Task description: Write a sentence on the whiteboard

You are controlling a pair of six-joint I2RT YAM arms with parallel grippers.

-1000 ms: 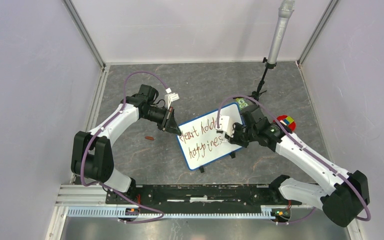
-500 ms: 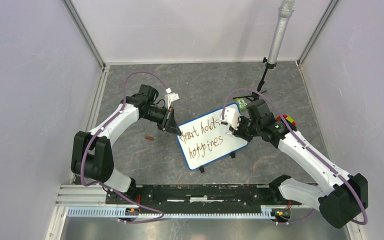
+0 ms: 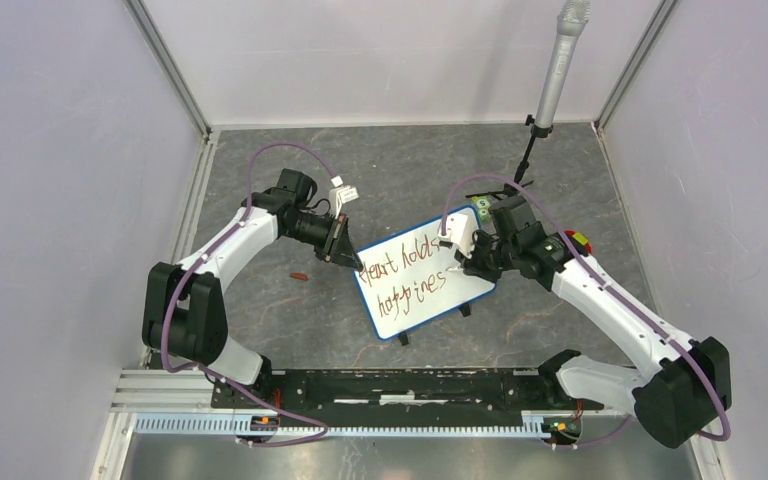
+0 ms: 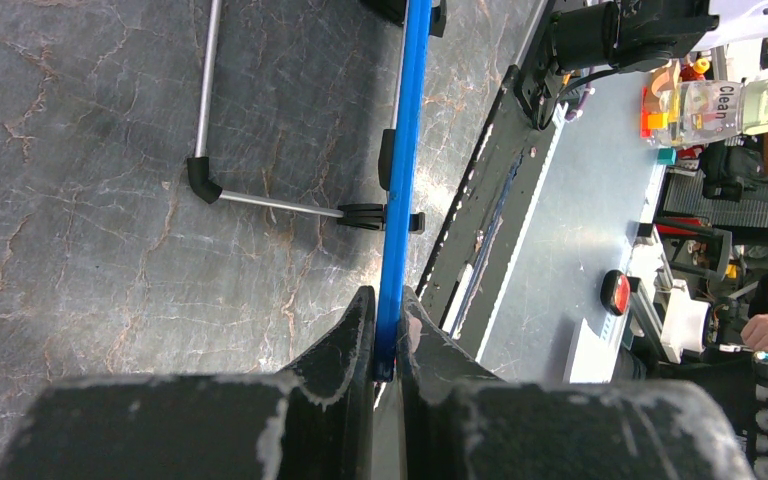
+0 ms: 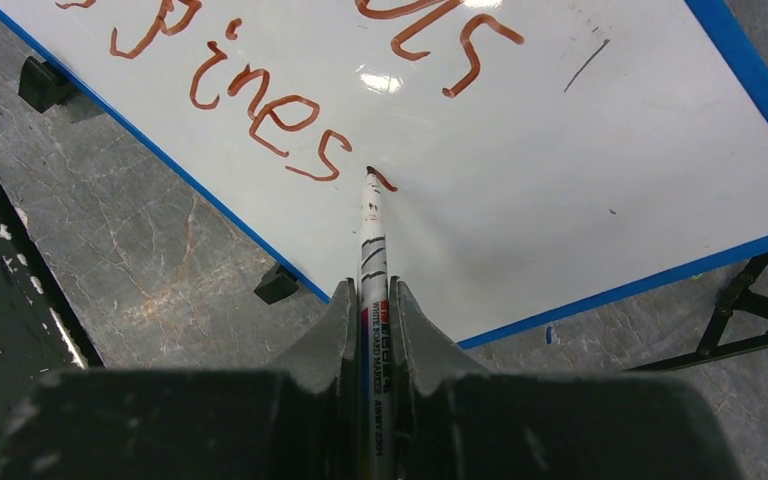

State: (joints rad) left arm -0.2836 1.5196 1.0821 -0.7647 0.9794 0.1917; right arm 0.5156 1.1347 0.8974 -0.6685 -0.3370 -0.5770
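Observation:
The whiteboard (image 3: 430, 290), white with a blue frame, stands tilted at the table's middle. The sentence (image 3: 410, 275) reads "Heart holds" over "happines" in reddish-brown letters. My left gripper (image 3: 345, 255) is shut on the board's left edge; the left wrist view shows the blue frame (image 4: 397, 200) clamped between the jaws (image 4: 387, 345). My right gripper (image 3: 472, 262) is shut on a whiteboard marker (image 5: 372, 260). The marker's tip touches the board (image 5: 560, 180) just right of the last "s" of the sentence (image 5: 290, 125), where a short new stroke starts.
A microphone on a stand (image 3: 550, 90) rises at the back right. A red, yellow and blue object (image 3: 572, 240) lies behind my right arm. A small brown marker cap (image 3: 300, 275) lies left of the board. Enclosure walls stand on three sides.
My right gripper moved the marker from the lower line's end up and right, then back down a little. The board and my left arm did not move.

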